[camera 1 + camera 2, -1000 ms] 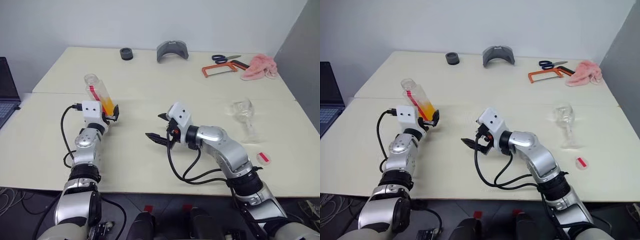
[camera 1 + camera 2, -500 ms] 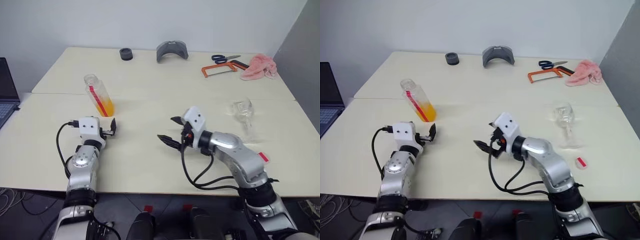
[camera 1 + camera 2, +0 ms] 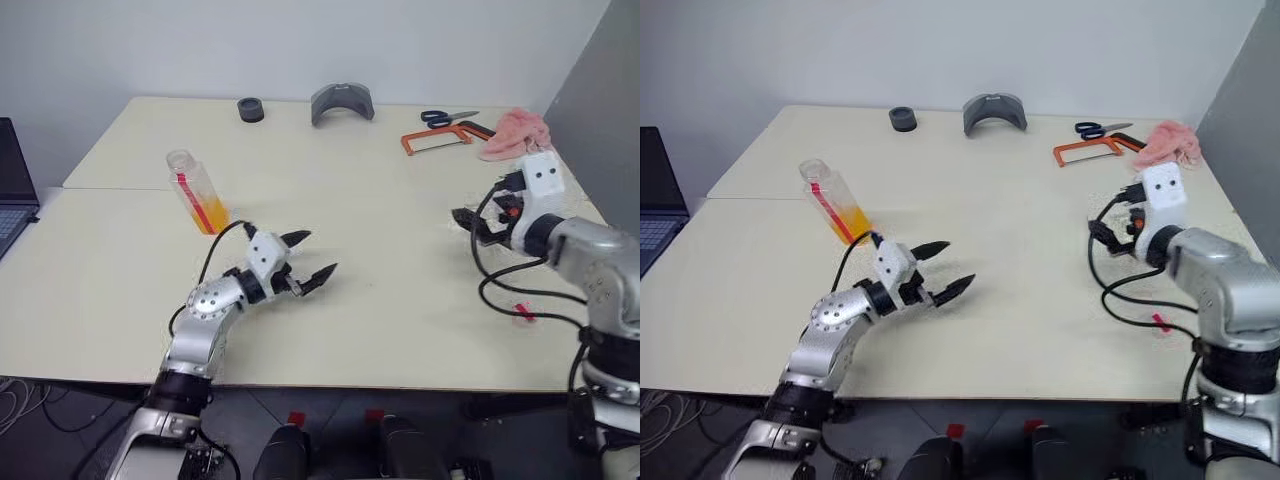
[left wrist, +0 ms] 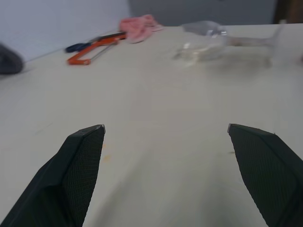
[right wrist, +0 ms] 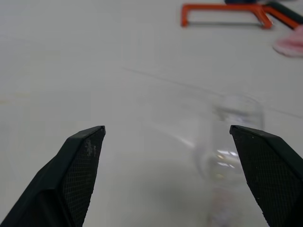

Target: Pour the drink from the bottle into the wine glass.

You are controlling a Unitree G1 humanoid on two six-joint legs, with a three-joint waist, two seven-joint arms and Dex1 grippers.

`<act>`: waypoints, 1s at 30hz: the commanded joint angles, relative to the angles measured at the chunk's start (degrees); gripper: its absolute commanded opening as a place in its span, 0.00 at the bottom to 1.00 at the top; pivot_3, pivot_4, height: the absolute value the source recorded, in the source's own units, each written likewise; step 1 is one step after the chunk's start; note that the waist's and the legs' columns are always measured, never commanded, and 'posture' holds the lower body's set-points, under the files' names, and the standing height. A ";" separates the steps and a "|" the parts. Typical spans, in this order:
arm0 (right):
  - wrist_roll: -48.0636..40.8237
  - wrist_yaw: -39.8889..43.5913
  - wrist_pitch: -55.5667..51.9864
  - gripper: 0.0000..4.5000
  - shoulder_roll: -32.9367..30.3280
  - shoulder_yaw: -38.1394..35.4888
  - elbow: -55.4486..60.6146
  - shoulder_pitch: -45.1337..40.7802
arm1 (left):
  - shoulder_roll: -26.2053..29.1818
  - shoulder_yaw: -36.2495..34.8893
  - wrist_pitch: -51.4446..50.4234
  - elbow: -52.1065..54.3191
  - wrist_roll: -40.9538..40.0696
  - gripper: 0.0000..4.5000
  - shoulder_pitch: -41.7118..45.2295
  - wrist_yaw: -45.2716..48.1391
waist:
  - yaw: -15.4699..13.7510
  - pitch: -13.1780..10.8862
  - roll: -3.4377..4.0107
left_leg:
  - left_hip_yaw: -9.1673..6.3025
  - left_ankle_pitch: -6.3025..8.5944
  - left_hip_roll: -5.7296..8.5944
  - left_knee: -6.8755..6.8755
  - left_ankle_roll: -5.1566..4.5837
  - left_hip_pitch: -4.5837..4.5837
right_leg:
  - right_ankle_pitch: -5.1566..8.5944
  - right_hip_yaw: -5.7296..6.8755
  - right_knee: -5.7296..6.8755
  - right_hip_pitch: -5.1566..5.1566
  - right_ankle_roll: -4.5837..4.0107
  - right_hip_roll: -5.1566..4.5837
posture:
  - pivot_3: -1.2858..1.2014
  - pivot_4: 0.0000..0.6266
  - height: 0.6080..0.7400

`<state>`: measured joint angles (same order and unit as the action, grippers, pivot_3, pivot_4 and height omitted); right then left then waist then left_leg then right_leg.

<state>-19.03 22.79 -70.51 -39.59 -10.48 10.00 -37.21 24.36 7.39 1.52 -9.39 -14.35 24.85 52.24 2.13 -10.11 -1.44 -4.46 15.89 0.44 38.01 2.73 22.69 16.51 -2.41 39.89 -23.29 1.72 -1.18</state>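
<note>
Bottle (image 3: 196,190) and glass sit on the big cream table (image 3: 350,300) I am working over, and the table's two tops meet along a seam on my left side. Behind them along the far edge I see a grey curved piece (image 3: 342,102), a pink cloth (image 3: 515,132), an orange hacksaw (image 3: 440,139), blue-handled scissors (image 3: 448,116) and a small black ring (image 3: 251,109). My left gripper (image 3: 312,258) hangs low over the table's middle, pointing toward the right, its two black fingers spread wide with nothing between them. My right gripper (image 3: 482,212) is out near the table's right edge, fingers likewise spread and empty. The bottle stands on the left part of the table, leaning, uncapped, well apart from both grippers, with the orange drink (image 3: 208,213) filling its lower part beside a red stripe. The wine glass (image 5: 230,142) shows just ahead of my right gripper in the right wrist view, blurred, between the two open fingers but not touched as far as I can tell. A small red-and-white cap (image 3: 523,311) lies on the table near my right arm.
</note>
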 commanded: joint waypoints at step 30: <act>23.24 41.75 16.03 0.39 -2.34 35.60 -72.51 -35.17 | -2.48 6.49 8.24 -1.25 3.91 1.00 6.16 11.04 | 0.78 -0.12 0.27 | -0.01 0.00 -0.08 0.03 0.00 0.09 | 0.00 -0.02 -0.09 -0.05 0.01 -0.15 | 0.52 0.24 1.00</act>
<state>2.82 63.15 -55.41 -41.65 25.01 -61.77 -70.05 22.03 14.33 8.32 -12.26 -10.84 31.26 64.01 2.91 -10.23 -1.17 -4.47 15.89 0.36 38.04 2.73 22.78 16.51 -2.44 39.81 -23.35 1.73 -1.33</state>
